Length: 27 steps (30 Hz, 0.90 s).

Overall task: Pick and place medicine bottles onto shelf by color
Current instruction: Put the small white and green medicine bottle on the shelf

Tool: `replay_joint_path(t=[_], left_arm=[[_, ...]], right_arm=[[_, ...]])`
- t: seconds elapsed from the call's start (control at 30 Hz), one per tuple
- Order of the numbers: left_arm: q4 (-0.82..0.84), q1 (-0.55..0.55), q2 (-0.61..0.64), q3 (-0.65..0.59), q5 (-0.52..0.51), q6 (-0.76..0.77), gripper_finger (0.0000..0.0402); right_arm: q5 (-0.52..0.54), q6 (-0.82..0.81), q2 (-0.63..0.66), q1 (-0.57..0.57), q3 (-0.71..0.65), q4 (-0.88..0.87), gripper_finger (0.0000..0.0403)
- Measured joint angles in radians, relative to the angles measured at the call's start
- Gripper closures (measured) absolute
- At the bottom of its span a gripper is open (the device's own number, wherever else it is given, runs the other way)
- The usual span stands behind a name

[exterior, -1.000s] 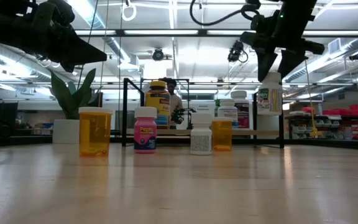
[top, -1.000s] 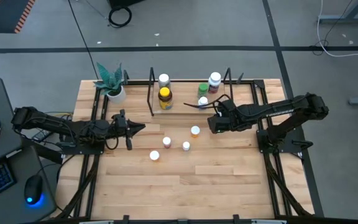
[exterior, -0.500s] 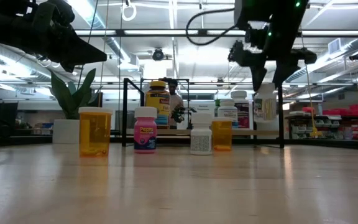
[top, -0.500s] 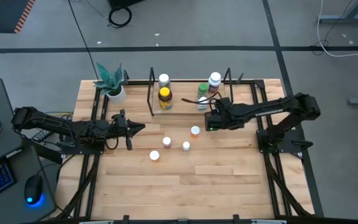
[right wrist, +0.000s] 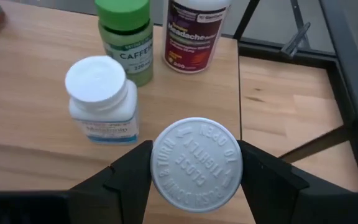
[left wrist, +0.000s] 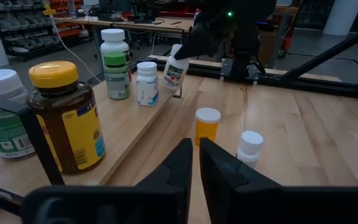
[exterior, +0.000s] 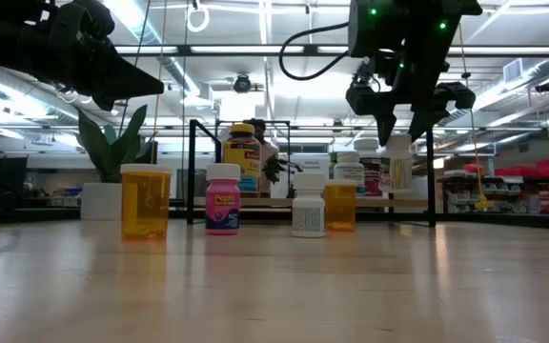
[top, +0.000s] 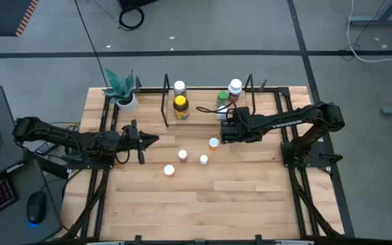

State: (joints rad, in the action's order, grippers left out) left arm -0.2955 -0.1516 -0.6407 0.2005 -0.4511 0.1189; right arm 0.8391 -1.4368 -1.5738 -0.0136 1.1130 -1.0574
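My right gripper (right wrist: 196, 177) is shut on a white-capped white medicine bottle (exterior: 396, 162) above the right part of the shelf (top: 199, 113); in the high view the gripper (top: 227, 128) hides it. The shelf's base bears a yellow-lidded amber bottle (top: 180, 105), a white-capped bottle (top: 179, 86), a green-capped one (right wrist: 127, 37), a dark one (right wrist: 197, 28) and a small white one (right wrist: 101, 99). Two orange bottles (top: 214, 143) (top: 169, 170), a pink one (top: 182, 155) and a white one (top: 203, 159) stand on the table. My left gripper (top: 152, 141) waits shut at the left, above the table. My right gripper holds the white bottle at its cap (right wrist: 166, 167), pinched between the two fingers (right wrist: 128, 175), one on each side. The fingers come from above, pointing down. The bottle hangs below them, slightly tilted and lifted clear of the shelf's base (exterior: 379, 203).
A white pot with a green plant (top: 122, 90) stands at the table's far left corner. Black rails (top: 105, 122) run along both sides of the table. The shelf's black end frames (top: 166, 102) stand upright. The near half of the table (top: 203, 204) is bare wood.
My right gripper has carried the white bottle toward the table's left and slightly down, over the shelf's right part beside the small white bottle. It has stayed shut on the bottle.
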Motion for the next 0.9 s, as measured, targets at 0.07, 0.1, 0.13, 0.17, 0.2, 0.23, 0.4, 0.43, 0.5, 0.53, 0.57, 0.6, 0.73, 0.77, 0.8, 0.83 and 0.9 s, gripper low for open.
replay_joint_path(t=[0.07, 0.1, 0.13, 0.17, 0.2, 0.23, 0.4, 0.43, 0.5, 0.53, 0.57, 0.6, 0.73, 0.77, 0.8, 0.83, 0.9], left_arm=[[0.0, 0.0, 0.0, 0.0, 0.0, 0.0, 0.0365], [0.0, 0.0, 0.0, 0.0, 0.0, 0.0, 0.0367], [0.0, 0.0, 0.0, 0.0, 0.0, 0.0, 0.0368], [0.0, 0.0, 0.0, 0.0, 0.0, 0.0, 0.037], [0.0, 0.0, 0.0, 0.0, 0.0, 0.0, 0.0371], [0.0, 0.0, 0.0, 0.0, 0.0, 0.0, 0.0373], [0.0, 0.0, 0.0, 0.0, 0.0, 0.0, 0.0369], [0.0, 0.0, 0.0, 0.0, 0.0, 0.0, 0.0368], [0.0, 0.0, 0.0, 0.0, 0.0, 0.0, 0.0365], [0.0, 0.0, 0.0, 0.0, 0.0, 0.0, 0.0363], [0.0, 0.0, 0.0, 0.0, 0.0, 0.0, 0.0363], [0.0, 0.0, 0.0, 0.0, 0.0, 0.0, 0.0363], [0.0, 0.0, 0.0, 0.0, 0.0, 0.0, 0.0369], [0.0, 0.0, 0.0, 0.0, 0.0, 0.0, 0.037], [0.0, 0.0, 0.0, 0.0, 0.0, 0.0, 0.0372], [0.0, 0.0, 0.0, 0.0, 0.0, 0.0, 0.0373], [0.0, 0.0, 0.0, 0.0, 0.0, 0.0, 0.0373]], right_arm=[[0.001, 0.022, 0.002, -0.016, 0.0, 0.016, 0.0178], [0.003, 0.032, 0.002, -0.025, 0.0, 0.029, 0.0178], [0.005, 0.043, 0.002, -0.033, 0.0, 0.038, 0.0178], [0.007, 0.05, 0.002, -0.042, 0.0, 0.047, 0.0178], [0.009, 0.056, 0.002, -0.05, 0.0, 0.057, 0.0178], [0.009, 0.059, 0.002, -0.058, 0.0, 0.063, 0.0178], [0.032, 0.053, 0.002, -0.076, 0.0, 0.063, 0.0178], [0.036, 0.053, 0.002, -0.076, 0.0, 0.065, 0.0178], [0.036, 0.053, 0.002, -0.081, 0.0, 0.07, 0.0178], [0.035, 0.053, 0.002, -0.082, 0.0, 0.071, 0.0178], [0.03, 0.057, 0.002, -0.085, 0.0, 0.074, 0.0178], [0.024, 0.061, 0.002, -0.086, 0.0, 0.079, 0.0178], [0.018, 0.07, 0.002, -0.086, 0.0, 0.093, 0.0178], [0.017, 0.071, 0.002, -0.086, 0.0, 0.093, 0.0178], [0.014, 0.071, 0.001, -0.086, 0.0, 0.093, 0.0178], [0.008, 0.071, -0.004, -0.086, 0.0, 0.096, 0.0178], [-0.016, 0.071, -0.015, -0.087, 0.0, 0.097, 0.0178]])
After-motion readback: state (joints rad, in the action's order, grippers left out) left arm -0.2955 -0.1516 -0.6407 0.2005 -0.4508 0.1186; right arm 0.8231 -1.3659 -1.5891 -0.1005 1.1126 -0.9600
